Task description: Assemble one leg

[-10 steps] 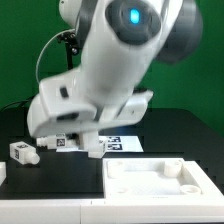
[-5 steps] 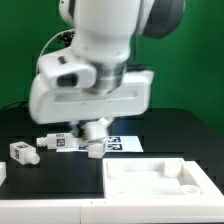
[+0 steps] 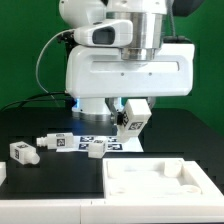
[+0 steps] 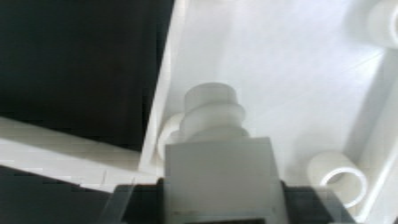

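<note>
**A:** Where is the leg?

**B:** The leg [image 3: 133, 116] is off the table [image 3: 40, 185], hanging tilted under the broad white body of the arm [image 3: 125, 70]. A black-and-white tag faces the exterior camera. In that view it sits above the marker board [image 3: 125, 143] and behind the far rim of the panel [image 3: 150, 160].

**A:** And from the wrist?

**B:** There the leg [image 4: 217, 165] is a blurred grey block running away from the camera, ending in a rounded, ribbed stub. The stub lies over the white panel [image 4: 267, 60], just beside a raised rim. A round corner hole [image 4: 338, 172] shows near it. Whether the stub touches the panel I cannot tell.

**A:** How does the gripper stand?

**B:** The gripper [image 3: 131, 108] is clamped narrow on the leg. In the wrist view the dark fingers [image 4: 134, 205] press against both sides of the block, with the gripper [image 4: 217, 195] centred on it.

**A:** What else is on the table?

**B:** Three more blocks of the same kind lie toward the exterior view's left. The far spare leg [image 3: 20, 151] is near the edge, well apart from the panel. The middle spare leg [image 3: 55, 141] lies between the other two. The near spare leg [image 3: 95, 147] lies at the marker board, touching or on it. In the wrist view, bare black table [image 4: 71, 60] shows beside the panel's outer rim.
</note>
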Controlling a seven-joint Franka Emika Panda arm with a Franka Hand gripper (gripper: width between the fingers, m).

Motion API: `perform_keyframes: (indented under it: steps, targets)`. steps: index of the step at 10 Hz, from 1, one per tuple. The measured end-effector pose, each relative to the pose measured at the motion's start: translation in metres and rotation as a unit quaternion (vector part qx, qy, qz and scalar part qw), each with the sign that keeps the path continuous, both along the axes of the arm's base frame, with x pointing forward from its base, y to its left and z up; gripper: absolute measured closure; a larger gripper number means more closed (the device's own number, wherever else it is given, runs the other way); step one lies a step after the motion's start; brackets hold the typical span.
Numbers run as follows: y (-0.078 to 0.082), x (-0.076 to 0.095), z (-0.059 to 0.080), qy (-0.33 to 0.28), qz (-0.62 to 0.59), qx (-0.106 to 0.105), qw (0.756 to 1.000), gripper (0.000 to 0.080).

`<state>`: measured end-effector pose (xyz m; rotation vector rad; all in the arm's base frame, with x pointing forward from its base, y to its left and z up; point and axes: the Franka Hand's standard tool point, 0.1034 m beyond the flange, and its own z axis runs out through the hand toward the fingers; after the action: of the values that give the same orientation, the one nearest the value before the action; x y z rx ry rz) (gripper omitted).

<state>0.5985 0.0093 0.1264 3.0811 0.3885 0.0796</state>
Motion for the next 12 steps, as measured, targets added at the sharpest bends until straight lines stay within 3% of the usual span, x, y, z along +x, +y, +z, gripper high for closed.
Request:
perform_keyframes:
  steps: [2,4,6,8,11,12]
  targets:
    - [0.001,0.008,-0.001,-0.077,0.001,0.001,0.997,0.0515]
    - [0.039,0.025,0.0,-0.157,-0.006,0.026,0.987,0.0515]
    - [0.052,0.037,-0.002,-0.219,-0.015,0.04,0.975,0.0515]
    - [0.037,0.039,-0.001,-0.297,-0.005,0.028,0.954,0.0515]
    - [0.031,0.035,-0.01,-0.29,-0.009,0.032,0.957,0.0515]
    - [0.036,0.034,-0.015,-0.286,-0.017,0.049,0.957,0.0515]
